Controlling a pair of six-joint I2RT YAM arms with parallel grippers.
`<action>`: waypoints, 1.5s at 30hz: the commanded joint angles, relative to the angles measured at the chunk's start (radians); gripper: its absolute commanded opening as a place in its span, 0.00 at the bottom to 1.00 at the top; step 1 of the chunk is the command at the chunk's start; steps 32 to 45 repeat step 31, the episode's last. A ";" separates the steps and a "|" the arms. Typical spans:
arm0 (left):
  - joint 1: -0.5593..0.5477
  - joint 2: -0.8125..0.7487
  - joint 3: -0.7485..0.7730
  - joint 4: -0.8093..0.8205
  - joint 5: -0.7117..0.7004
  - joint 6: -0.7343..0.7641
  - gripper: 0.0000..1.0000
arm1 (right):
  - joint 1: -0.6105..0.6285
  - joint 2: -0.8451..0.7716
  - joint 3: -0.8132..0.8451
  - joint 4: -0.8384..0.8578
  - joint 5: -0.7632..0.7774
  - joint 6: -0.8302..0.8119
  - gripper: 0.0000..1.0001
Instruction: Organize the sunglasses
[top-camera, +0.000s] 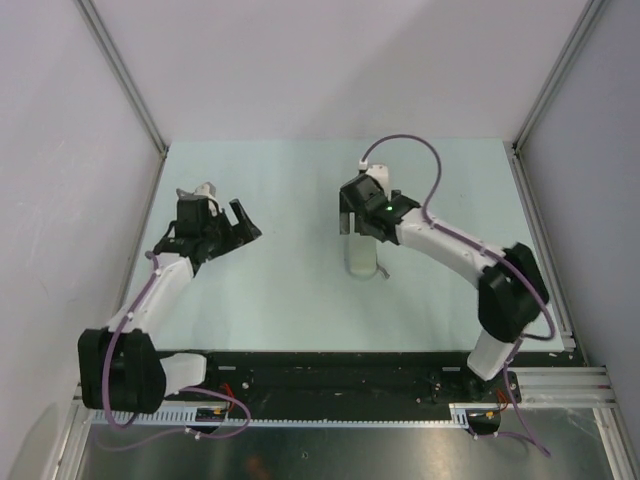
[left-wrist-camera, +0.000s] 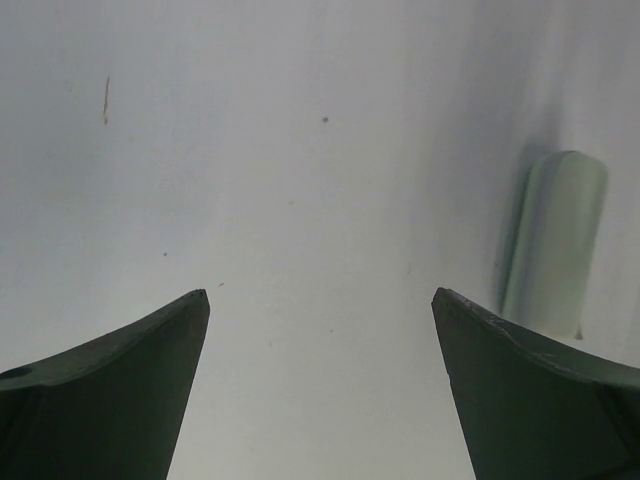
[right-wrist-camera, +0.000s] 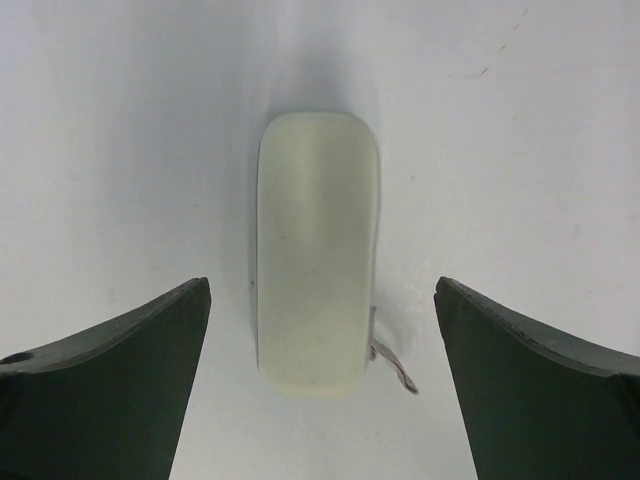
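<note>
On the left side of the top view, the left tool hangs over the pale green bench. Its two dark fingers are spread wide and nothing is between them. Its own camera shows only bare bench between the fingers, with the case far over at the right edge of that frame.

A little right of the middle of the top view lies the case. It is long and beige with round ends, and it looks shut. The right tool hangs over it with its fingers spread wide, one on each side of the case (neither one touches it).

The sunglasses do not show in any view, so I cannot tell where they are or how they look. In the right wrist view a thin dark bit pokes out by the lower right corner of the case. It is too small to tell what it is.
</note>
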 joint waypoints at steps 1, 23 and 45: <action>-0.016 -0.110 0.084 -0.004 -0.001 0.055 1.00 | -0.007 -0.192 -0.001 -0.103 0.039 -0.025 1.00; -0.017 -0.162 0.687 -0.308 0.166 0.209 1.00 | -0.216 -0.889 -0.025 -0.206 -0.071 -0.051 1.00; -0.017 -0.164 0.684 -0.307 0.173 0.203 1.00 | -0.234 -0.868 -0.021 -0.192 -0.107 -0.054 1.00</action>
